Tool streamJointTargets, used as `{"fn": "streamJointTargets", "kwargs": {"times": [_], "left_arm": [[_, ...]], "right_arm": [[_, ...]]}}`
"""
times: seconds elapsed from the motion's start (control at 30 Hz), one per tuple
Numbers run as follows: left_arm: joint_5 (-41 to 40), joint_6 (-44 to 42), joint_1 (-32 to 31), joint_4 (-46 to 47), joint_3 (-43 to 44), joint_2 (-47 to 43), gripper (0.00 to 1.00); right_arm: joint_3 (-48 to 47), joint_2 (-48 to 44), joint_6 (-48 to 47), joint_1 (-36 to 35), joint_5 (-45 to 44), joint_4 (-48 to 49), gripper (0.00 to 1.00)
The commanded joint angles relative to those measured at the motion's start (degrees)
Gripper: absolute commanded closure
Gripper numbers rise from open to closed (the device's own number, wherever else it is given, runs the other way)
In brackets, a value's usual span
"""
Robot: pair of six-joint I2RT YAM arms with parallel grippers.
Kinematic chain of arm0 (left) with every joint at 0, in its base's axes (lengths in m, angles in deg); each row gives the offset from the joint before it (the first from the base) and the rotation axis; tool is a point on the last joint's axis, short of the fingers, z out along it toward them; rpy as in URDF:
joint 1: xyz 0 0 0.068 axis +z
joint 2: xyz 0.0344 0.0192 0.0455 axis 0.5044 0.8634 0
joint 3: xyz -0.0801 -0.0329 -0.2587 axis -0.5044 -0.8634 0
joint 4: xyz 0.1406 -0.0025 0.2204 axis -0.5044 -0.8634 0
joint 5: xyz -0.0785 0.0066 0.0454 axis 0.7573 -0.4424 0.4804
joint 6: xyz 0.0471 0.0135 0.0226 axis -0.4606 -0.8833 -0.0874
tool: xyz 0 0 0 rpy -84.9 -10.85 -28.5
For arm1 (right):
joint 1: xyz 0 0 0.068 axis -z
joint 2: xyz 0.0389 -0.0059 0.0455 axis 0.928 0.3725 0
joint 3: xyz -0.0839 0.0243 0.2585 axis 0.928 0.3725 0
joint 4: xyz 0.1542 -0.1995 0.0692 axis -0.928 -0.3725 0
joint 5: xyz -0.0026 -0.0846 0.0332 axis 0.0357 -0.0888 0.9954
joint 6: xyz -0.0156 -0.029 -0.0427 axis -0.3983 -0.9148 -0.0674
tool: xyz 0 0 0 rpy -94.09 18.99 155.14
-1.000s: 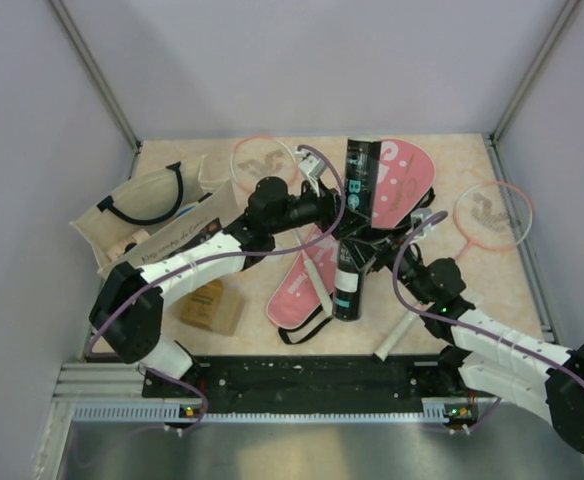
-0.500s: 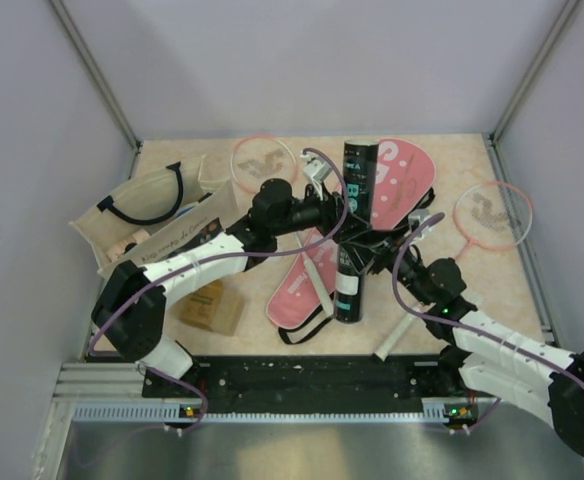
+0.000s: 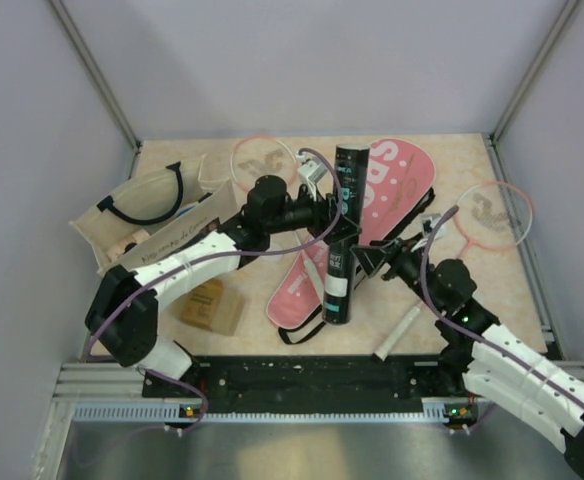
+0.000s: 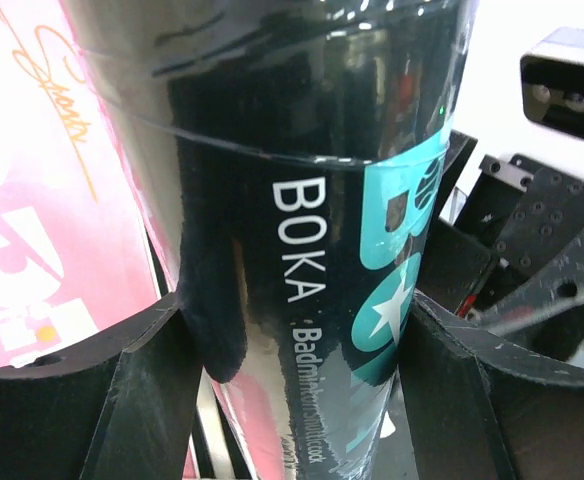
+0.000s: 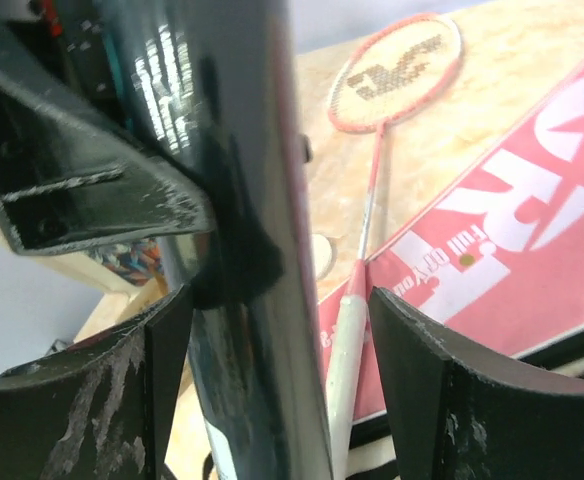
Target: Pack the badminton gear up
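The black tube [image 3: 342, 230] with teal lettering stands nearly upright over the pink "SPORT" cover [image 3: 397, 185]. My left gripper [image 3: 333, 212] is shut on its upper half, and in the left wrist view both fingers press the tube [image 4: 312, 200] around the gripper point [image 4: 292, 310]. From the right, my right gripper [image 3: 368, 262] points at the tube [image 5: 242, 200]. It is open [image 5: 277, 300]: the tube is beyond its fingertips, not between the fingers. One pink-rimmed racket [image 3: 262, 160] lies at the back, its head also in the right wrist view [image 5: 397, 75]. The other racket [image 3: 492, 215] lies right.
A beige tote bag [image 3: 147, 215] with black handles lies at the left. A small brown cardboard box [image 3: 212, 305] sits near the front left. The cover's black strap [image 3: 307, 330] trails toward the front edge. Grey walls close in the table on three sides.
The right gripper has widened and drawn back to the right, away from the tube. The tube, held by the left gripper, has shifted slightly left.
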Motion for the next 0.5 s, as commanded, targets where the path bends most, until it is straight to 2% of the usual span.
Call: {"fn": "streamJointTargets", "kwargs": {"times": [0.0, 0.13, 0.3, 0.4, 0.47], "left_arm": [[0.9, -3.7, 0.3, -2.2, 3.9, -6.7, 0.67], [-4.8, -11.2, 0.3, -13.6, 6.5, -10.3, 0.67], [-7.1, -16.7, 0.3, -23.1, 7.3, -15.5, 0.67], [-7.2, -18.1, 0.3, -25.5, 4.8, -19.7, 0.67], [-6.6, -19.5, 0.2, -27.6, 3.0, -22.8, 0.67]], "right_arm": [[-6.2, -5.2, 6.0, -0.5, -10.0, -18.8, 0.31], [-8.3, -9.0, 11.6, -0.4, -22.3, -28.4, 0.34], [-10.4, -7.2, 10.1, 0.2, -36.2, -34.3, 0.36], [-13.9, -1.0, 9.2, 3.2, -39.5, -39.4, 0.36], [-17.1, 3.8, 11.5, 7.9, -37.7, -44.2, 0.36]]}}
